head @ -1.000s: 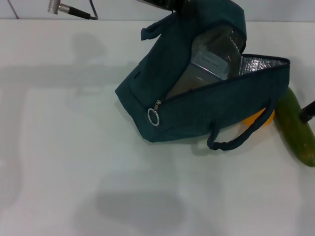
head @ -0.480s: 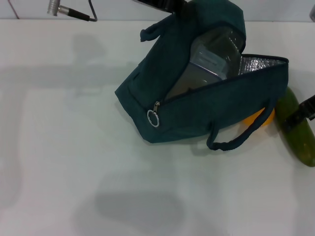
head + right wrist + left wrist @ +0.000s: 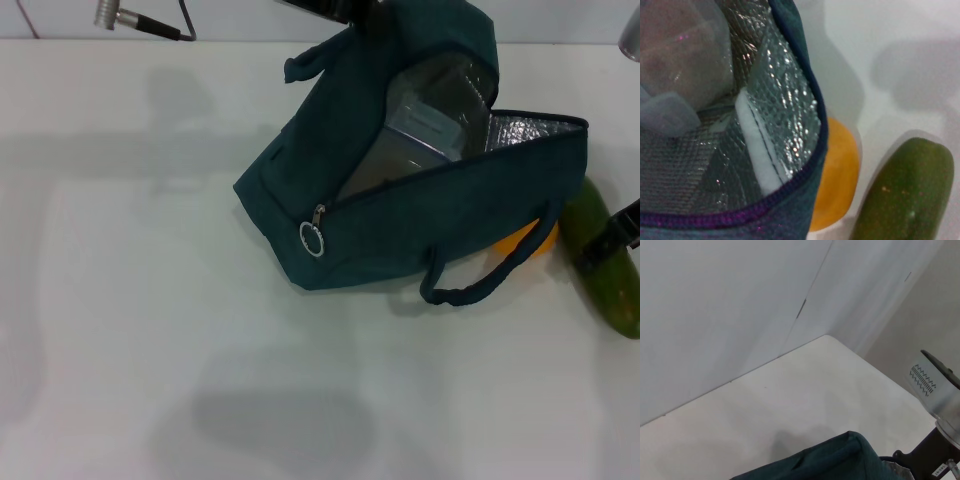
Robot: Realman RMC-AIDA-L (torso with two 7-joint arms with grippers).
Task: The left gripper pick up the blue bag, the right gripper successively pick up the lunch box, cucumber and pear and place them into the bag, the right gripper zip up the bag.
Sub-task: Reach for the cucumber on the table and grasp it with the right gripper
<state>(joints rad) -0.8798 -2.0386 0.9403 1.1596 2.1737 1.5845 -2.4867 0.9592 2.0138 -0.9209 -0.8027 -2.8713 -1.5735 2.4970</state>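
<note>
Blue fabric bag [image 3: 420, 190] hangs from the left gripper [image 3: 345, 8], whose opening cannot be told; the right gripper [image 3: 620, 235], likewise untellable, touches the long green cucumber [image 3: 600, 255], which could roll away.

Looks like a lab or test room: plain white counter [image 3: 150, 300], bare pale wall panels [image 3: 740, 300] behind, a cable with metal plug [image 3: 140, 22] on the robot's left arm at the far edge.

The head view looks steeply down on the white table [image 3: 150, 300] and the open blue bag [image 3: 420, 220]. The left wrist view faces outward toward the wall [image 3: 715, 315]. The right wrist view sits close above, sharing the bag's lining, cucumber [image 3: 905, 195] and pear [image 3: 837, 175].
</note>
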